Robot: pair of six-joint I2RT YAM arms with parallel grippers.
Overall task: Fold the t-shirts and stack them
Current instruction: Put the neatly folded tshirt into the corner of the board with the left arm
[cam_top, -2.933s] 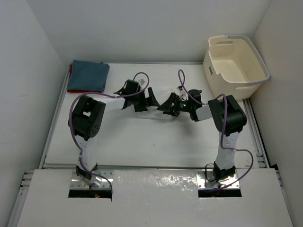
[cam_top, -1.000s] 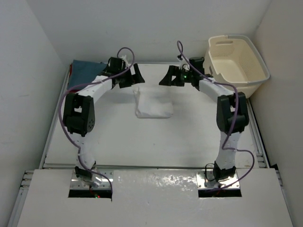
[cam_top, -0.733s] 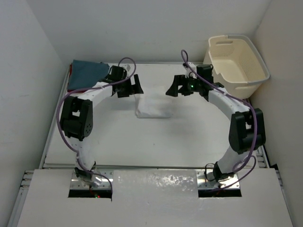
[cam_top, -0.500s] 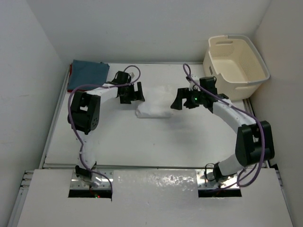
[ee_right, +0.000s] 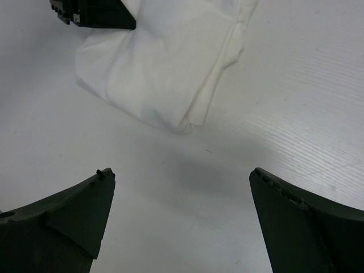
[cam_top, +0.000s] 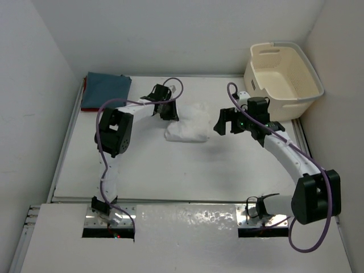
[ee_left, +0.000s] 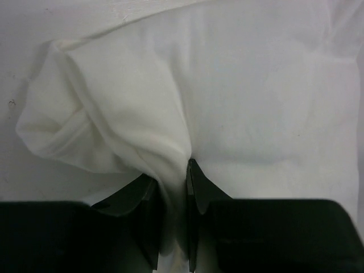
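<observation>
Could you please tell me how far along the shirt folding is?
Done: the blue-grey t-shirt lies folded in the far left corner, the edge of a red t-shirt showing beneath. In hand: the white t-shirt lies folded centrally, the left gripper shut on its edge, the right gripper open beside it. Left: likely moving it onto that stack.

The red t-shirt (cam_top: 84, 86) is almost wholly hidden beneath the blue-grey t-shirt (cam_top: 106, 90).

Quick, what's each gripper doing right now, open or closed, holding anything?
Left gripper: closed, pinching a fold of the white shirt.
Right gripper: open, holding nothing.
</observation>
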